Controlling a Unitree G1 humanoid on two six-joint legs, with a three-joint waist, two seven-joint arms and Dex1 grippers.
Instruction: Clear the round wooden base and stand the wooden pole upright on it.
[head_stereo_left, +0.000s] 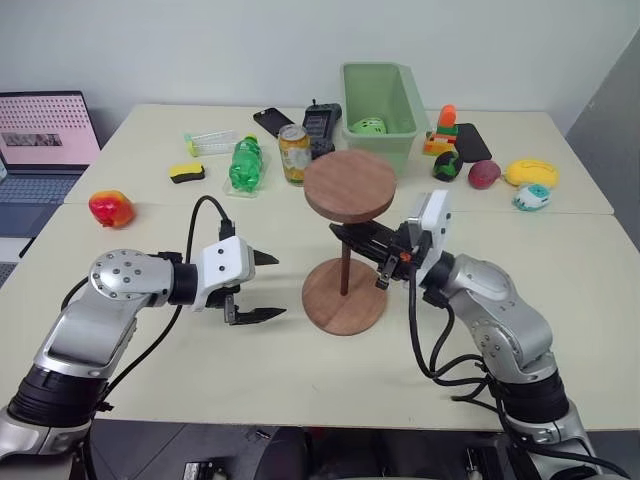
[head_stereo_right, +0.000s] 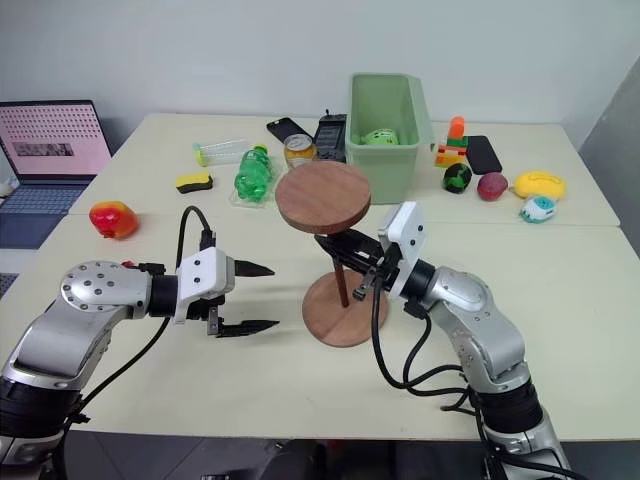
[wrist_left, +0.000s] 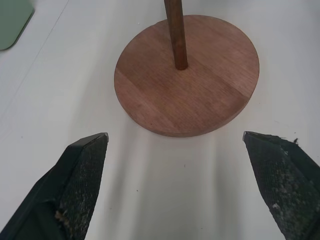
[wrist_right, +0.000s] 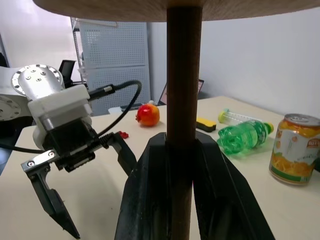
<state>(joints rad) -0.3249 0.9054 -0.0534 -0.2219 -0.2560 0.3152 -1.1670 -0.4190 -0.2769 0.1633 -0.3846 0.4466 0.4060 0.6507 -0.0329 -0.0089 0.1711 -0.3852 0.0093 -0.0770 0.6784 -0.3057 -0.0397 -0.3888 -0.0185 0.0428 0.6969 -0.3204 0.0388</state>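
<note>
Pole (head_stereo_left: 345, 262) upright at frame centre, long axis vertical, foot on round wooden base (head_stereo_left: 345, 297), clamped mid-shaft by right gripper (head_stereo_left: 362, 240). Left gripper (head_stereo_left: 258, 287) agape, just left, holding nothing.

Head eyes look down; wrist views close

This looks like a robot test room in a lab or office. A big pale table (head_stereo_left: 150, 370) stands in front of a plain white wall (head_stereo_left: 200, 40). An open laptop (head_stereo_left: 40, 150) sits at the left edge of the frame. Small things lie about at the top of the table like toys to try out: a green bin (head_stereo_left: 385, 125), a drink can (head_stereo_left: 294, 153), a green bottle (head_stereo_left: 243, 163) and a red fruit (head_stereo_left: 111, 208). A grey shelf rack (wrist_right: 112, 55) stands at the back.
</note>
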